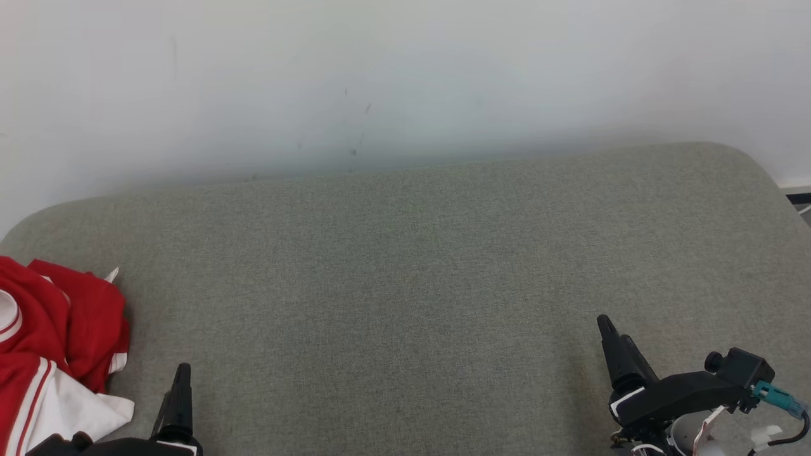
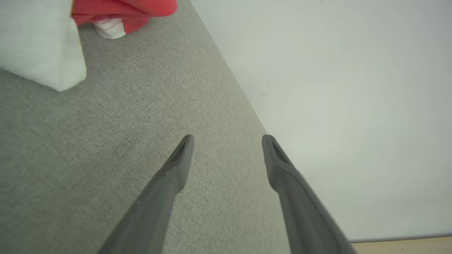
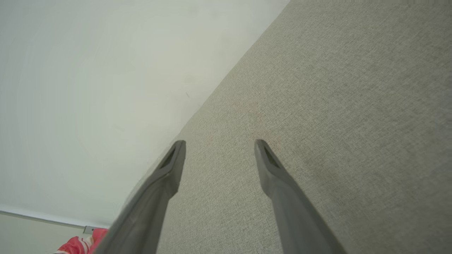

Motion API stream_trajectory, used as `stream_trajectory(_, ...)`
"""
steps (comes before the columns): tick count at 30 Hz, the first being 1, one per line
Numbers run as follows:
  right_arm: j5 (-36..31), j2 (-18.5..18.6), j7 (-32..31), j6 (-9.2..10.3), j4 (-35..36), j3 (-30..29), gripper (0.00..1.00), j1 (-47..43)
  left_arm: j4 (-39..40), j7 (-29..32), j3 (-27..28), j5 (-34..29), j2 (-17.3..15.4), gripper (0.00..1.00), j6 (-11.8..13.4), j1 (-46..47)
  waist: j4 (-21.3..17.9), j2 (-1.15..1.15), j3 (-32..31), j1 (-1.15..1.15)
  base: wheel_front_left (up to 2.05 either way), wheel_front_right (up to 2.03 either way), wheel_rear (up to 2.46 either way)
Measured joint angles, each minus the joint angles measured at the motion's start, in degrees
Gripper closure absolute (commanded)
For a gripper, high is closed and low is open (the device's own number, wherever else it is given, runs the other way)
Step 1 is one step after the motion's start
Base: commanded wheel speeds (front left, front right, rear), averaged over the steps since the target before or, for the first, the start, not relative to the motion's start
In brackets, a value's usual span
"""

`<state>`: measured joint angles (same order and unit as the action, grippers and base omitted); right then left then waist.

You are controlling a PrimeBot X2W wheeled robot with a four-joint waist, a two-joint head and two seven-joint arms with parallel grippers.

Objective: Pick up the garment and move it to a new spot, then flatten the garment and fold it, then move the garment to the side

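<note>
In the head view, a grey-green cushion (image 1: 405, 285) ran across the frame below a white wall (image 1: 405, 76). The garment (image 1: 57, 342), red with white panels and stripes, lay crumpled on the cushion at about 8 o'clock, cut off by the frame's edge. The left gripper (image 1: 182, 380) rose from 7 o'clock just beside the garment's white corner, apart from it, with one dark finger in sight. The right gripper (image 1: 618, 354) sat at 4 o'clock, well apart from the garment, its visible finger pointing towards 11 o'clock. From this view alone I could not tell how either pair of jaws stood. In the left wrist view, the left gripper (image 2: 227, 137) hung over the cushion (image 2: 106, 141) with its jaws wide apart and nothing between them. The garment (image 2: 39, 42) showed at 10 to 11 o'clock, a white fold nearer and red cloth beyond, clear of the fingertips (image 2: 187, 141). The wall (image 2: 353, 106) took the 3 o'clock side. In the right wrist view, the right gripper (image 3: 219, 143) likewise stood with jaws wide apart and empty above the bare cushion (image 3: 335, 106). The wall (image 3: 88, 88) lay towards 10 o'clock, and a scrap of the red garment (image 3: 81, 243) peeped in at 7 o'clock, partly hidden behind one finger (image 3: 155, 197).
</note>
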<state>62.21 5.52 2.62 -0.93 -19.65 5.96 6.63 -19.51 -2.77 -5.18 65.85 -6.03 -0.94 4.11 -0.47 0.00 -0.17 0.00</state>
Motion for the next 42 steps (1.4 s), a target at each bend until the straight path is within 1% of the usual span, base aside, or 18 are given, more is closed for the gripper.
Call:
stream_trajectory(5, -3.98, 0.40, 1.02, 0.96, -0.24, 1.45, 0.00, 0.15, -0.22, -1.07, -1.16, -4.10, -0.79, 0.00, 0.93, 0.21, -0.10, 0.00, -0.08, 0.00, 0.00, 0.00, 0.00)
stream_trajectory(17, -14.07, 1.75, 3.54, 2.57, -0.68, 5.09, 0.00, 1.69, -1.45, -3.43, -3.48, -14.08, -2.26, 0.00, 2.68, 0.97, -0.35, 0.00, -0.28, 0.00, 0.00, 0.00, 0.00)
stream_trajectory(30, -23.80, 2.38, 6.42, 4.52, -1.18, 8.44, 0.00, 3.46, -1.77, -6.33, -4.77, -24.06, -2.36, 0.00, 4.53, 1.90, -0.55, 0.00, -0.59, 0.00, 0.00, 0.00, 0.00)
stream_trajectory(32, -25.30, 2.59, 6.67, 4.78, -1.23, 8.98, 0.00, 3.57, -1.77, -6.66, -5.06, -25.96, -2.48, 0.00, 4.61, 2.17, -0.58, 0.00, -0.63, 0.00, 0.00, 0.00, 0.00)
stream_trajectory(35, -28.55, 2.93, 7.56, 5.31, -1.54, 10.02, 0.00, 3.74, -1.85, -7.43, -5.59, -29.13, -2.80, 0.00, 5.49, 2.21, -0.66, 0.00, -0.71, 0.00, 0.00, 0.00, 0.00)
stream_trajectory(42, -33.86, 3.48, 9.10, 6.28, -2.05, 11.81, 0.00, 4.78, -2.09, -9.11, -6.90, -34.00, -3.20, 0.00, 6.34, 2.24, -0.84, 0.00, -0.88, 0.00, 0.00, 0.00, 0.00)
